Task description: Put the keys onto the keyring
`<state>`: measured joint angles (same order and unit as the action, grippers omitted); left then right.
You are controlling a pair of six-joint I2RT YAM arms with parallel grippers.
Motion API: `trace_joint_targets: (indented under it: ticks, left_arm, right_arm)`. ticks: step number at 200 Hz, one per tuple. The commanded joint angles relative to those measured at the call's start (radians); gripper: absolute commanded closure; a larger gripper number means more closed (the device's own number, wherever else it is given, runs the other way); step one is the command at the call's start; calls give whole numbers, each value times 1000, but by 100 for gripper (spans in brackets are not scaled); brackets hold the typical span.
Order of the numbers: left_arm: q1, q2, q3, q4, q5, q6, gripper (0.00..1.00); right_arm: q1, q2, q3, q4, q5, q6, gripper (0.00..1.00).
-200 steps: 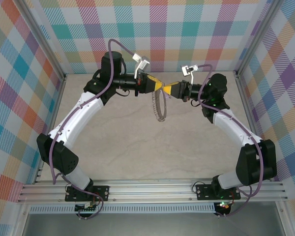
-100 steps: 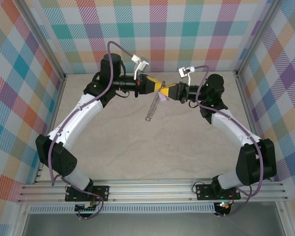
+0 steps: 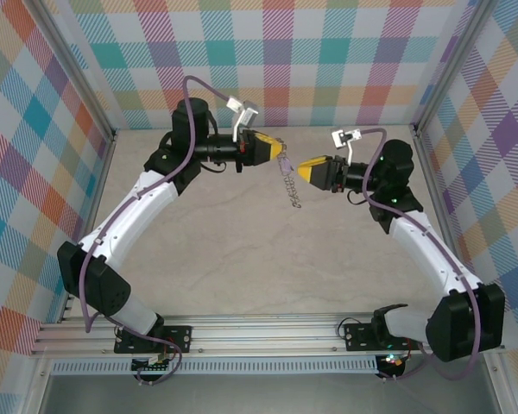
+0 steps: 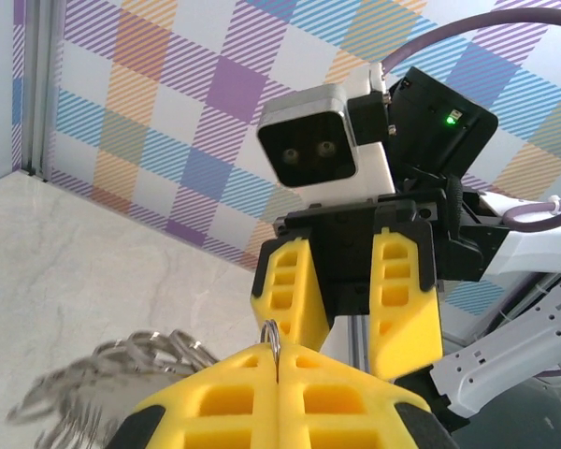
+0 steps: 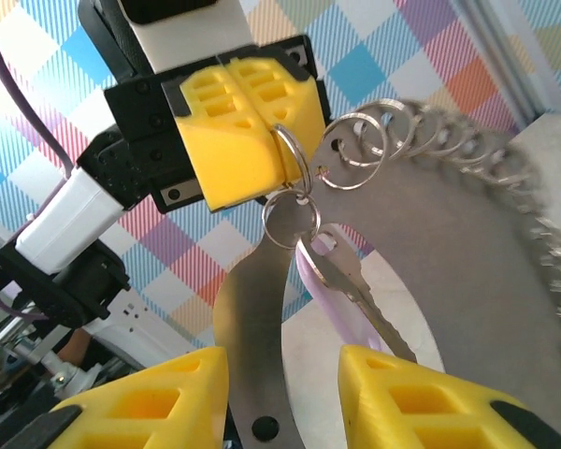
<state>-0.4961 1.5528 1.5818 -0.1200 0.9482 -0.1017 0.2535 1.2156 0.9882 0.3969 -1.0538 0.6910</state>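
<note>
The keyring (image 3: 290,186) hangs in the air above the pale surface (image 3: 242,259), seen nearly edge-on from above. Its long axis runs from the left claw's tips toward the near side and slants slightly right; half a second ago it slanted near-left. The right claw (image 3: 302,167) then met the left one tip to tip at the keyring. It has since drawn back to the right and stands spread, holding nothing. Just beyond it, the left claw (image 3: 281,155) is pressed together on a small ring (image 5: 290,159) at the keyring's top. The key (image 5: 351,285) dangles just below those tips, its blade pointing away from them.
</note>
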Motion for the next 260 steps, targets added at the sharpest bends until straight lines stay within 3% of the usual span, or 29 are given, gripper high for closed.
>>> trace_joint_targets:
  ticks: [1,54,144,211,260]
  left_arm:
    - [-12,-45,-18,73,6,-24,100]
    - [-12,-51,-40,99,23,-48,100]
    - [-17,-42,-32,108,34,-66,100]
    - [-21,-40,-34,109,30,-65,100]
    - [-21,-39,-34,107,24,-62,100]
  right_arm:
    - [-2,-16,-2,19,59,5,63]
    - [8,49,44,192,166,156,62]
    - [85,141,109,262,207,175,61]
    - [98,142,109,268,199,176,72]
    - [102,140,106,269,195,174,90]
